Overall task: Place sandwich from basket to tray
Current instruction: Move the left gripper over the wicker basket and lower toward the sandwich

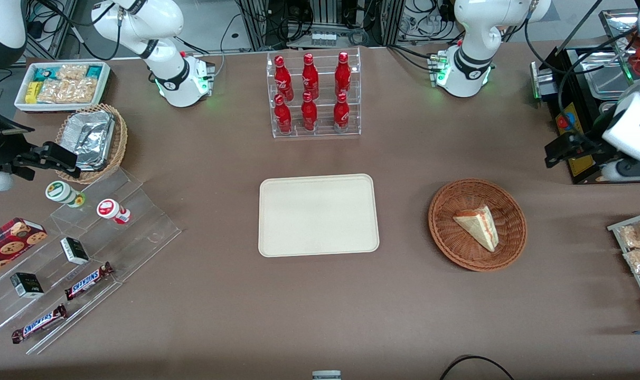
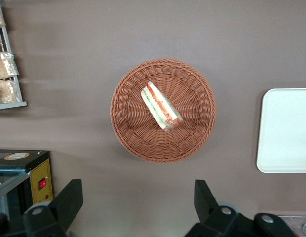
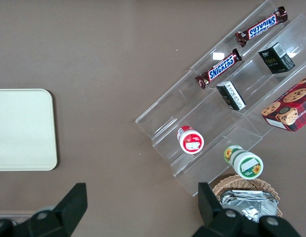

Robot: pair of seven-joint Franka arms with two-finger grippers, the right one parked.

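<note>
The sandwich, a pale bread wedge with red and green filling on its cut edge, lies in the round reddish-brown wicker basket. The empty cream tray lies at the table's middle, beside the basket toward the parked arm's end. My left gripper hangs high over the table, farther from the front camera than the basket and toward the working arm's end. It is open and empty. In the left wrist view its fingers stand wide apart above bare table, clear of the basket, sandwich and tray.
A black appliance stands close by the gripper. A wire rack of snack packets lies at the working arm's table edge. A clear rack of red bottles stands farther back than the tray. Acrylic steps with snacks lie toward the parked arm's end.
</note>
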